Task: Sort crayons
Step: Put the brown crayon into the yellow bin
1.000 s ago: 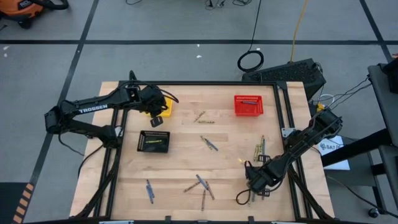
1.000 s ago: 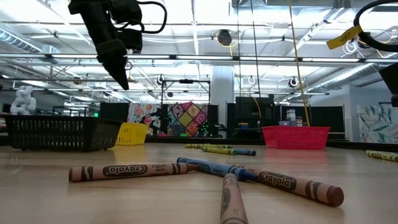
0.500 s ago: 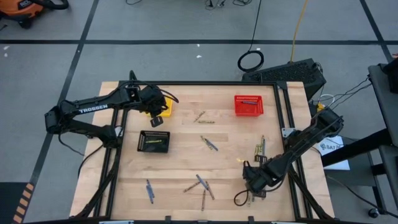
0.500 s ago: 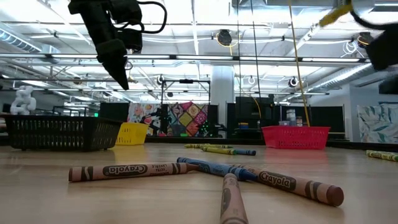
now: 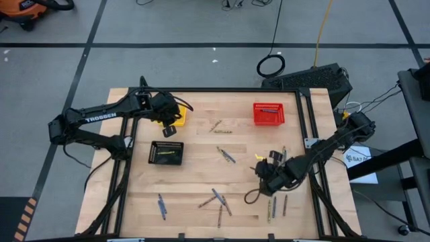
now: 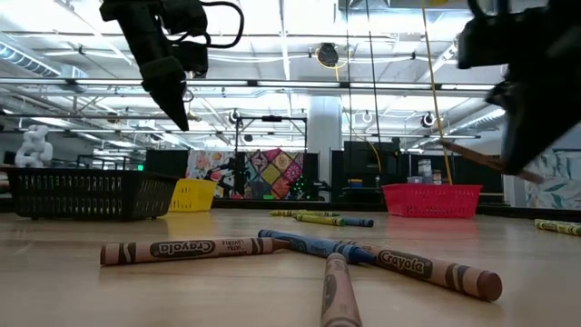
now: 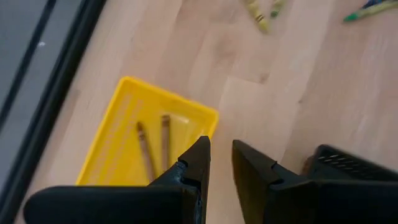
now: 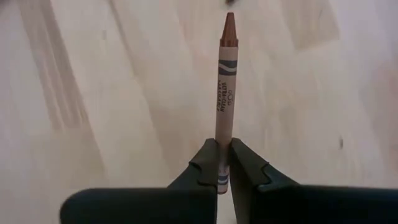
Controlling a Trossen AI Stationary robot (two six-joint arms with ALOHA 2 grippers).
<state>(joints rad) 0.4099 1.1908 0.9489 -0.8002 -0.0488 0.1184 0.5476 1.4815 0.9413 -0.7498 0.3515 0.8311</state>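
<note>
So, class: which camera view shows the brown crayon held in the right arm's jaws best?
The right wrist view: the brown crayon fills the frame, shut in the right gripper jaws. The low view shows only a thin stick; in the high view the arm hides it; the left wrist view misses it.

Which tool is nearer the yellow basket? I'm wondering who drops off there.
Left. The left tool hangs open at the yellow basket's edge, above it. The right tool, shut on a brown crayon, is far across the table.

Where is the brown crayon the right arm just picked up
The brown crayon is pinched in the right gripper, lifted off the wood toward the table's right side in the high view, above three crayons lying near the front edge.
</note>
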